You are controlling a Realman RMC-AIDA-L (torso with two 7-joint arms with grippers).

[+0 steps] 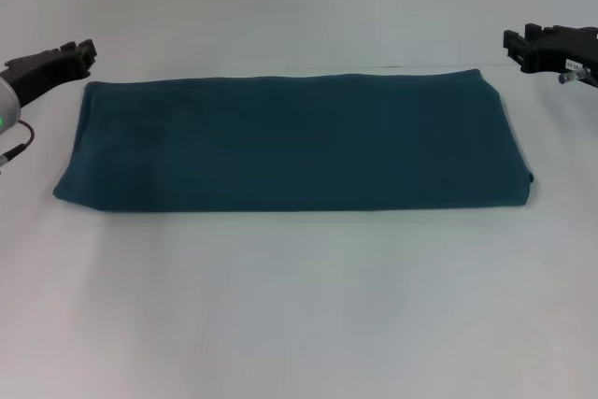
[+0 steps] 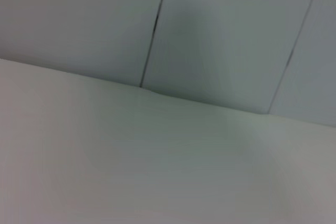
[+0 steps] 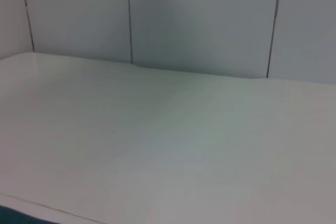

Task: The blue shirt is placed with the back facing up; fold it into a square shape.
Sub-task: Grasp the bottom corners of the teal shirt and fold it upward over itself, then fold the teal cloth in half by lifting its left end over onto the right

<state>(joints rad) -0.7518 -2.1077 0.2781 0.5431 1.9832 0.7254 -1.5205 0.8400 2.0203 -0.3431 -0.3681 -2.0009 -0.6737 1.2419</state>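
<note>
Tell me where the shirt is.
In the head view the blue shirt lies folded into a wide band mid-table, between left gripper and right gripper.

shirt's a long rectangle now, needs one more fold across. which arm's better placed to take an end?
Close call, slight edge to the left. The left gripper hangs just beside the blue shirt's far left corner; the right gripper sits a bit farther out from the right end. Neither touches the fabric.

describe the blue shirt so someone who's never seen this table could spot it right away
On the white table in front of the robot, look to the middle, between the left gripper and the right gripper that sit off its far corners. The blue shirt lies there flat, folded into a long, wide band. It is the only dark teal cloth on the pale surface, plain, with no lettering showing.
</note>
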